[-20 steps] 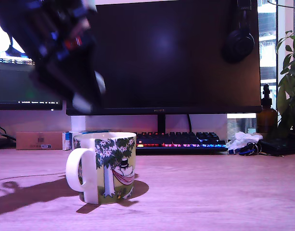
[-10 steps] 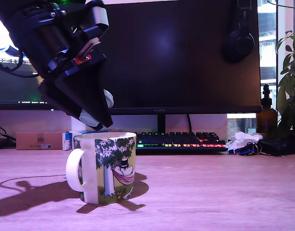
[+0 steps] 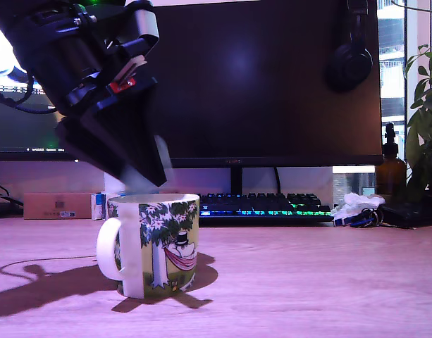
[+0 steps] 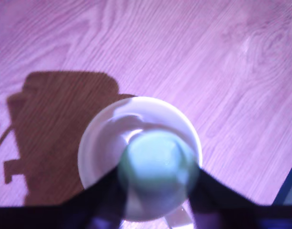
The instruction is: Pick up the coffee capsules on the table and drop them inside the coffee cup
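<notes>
One mug (image 3: 156, 243) stands on the counter (image 3: 307, 282) at the exterior view's left, handle leftward. Directly above its mouth hangs the pincer (image 3: 146, 171); a blurred pale capsule (image 4: 157, 169) sits between its tips. Grip or release cannot be told. Far behind, a keyboard (image 3: 265, 205) glows.

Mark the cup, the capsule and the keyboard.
cup (image 3: 159, 246), exterior view, printed side wall.
capsule (image 4: 157, 167), wrist view, its pale round face over the cup.
keyboard (image 3: 265, 205), exterior view, lit key rows.
</notes>
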`<state>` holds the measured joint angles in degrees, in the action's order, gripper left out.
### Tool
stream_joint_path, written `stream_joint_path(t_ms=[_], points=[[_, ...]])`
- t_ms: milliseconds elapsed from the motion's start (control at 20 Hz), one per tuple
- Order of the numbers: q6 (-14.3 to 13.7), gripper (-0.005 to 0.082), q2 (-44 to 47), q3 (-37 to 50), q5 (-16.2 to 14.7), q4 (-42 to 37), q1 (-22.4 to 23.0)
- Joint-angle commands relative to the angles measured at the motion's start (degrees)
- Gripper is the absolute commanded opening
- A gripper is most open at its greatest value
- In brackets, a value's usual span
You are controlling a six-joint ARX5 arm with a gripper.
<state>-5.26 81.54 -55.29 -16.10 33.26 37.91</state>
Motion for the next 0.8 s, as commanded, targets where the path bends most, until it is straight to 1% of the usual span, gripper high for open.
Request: stream_joint_path(t_ms=[0,100,250,350,450,550,650,700,750], points=[[0.3,0.0667,0.6,0.1,-0.2,-0.1,0.3],[0.3,0.0667,0.6,0.1,-0.2,-0.1,0.3],[0.3,0.064,0.5,0.1,-0.4,0.2,0.3],[0.3,0.0562,0.2,0.1,-0.4,0.8,0.3],[0.3,0.0413,-0.2,0.1,-0.4,1.2,0.3],[0.3,0.0237,-0.6,0.1,-1.6,1.7,0.3],[0.3,0.0064,-1.3,0.1,-1.8,1.3,0.3],[0.3,0.0003,-1.8,0.1,-2.0,1.0,0.3],[0.3,-0.0025,-2.3,0.1,-2.4,0.6,0.2]])
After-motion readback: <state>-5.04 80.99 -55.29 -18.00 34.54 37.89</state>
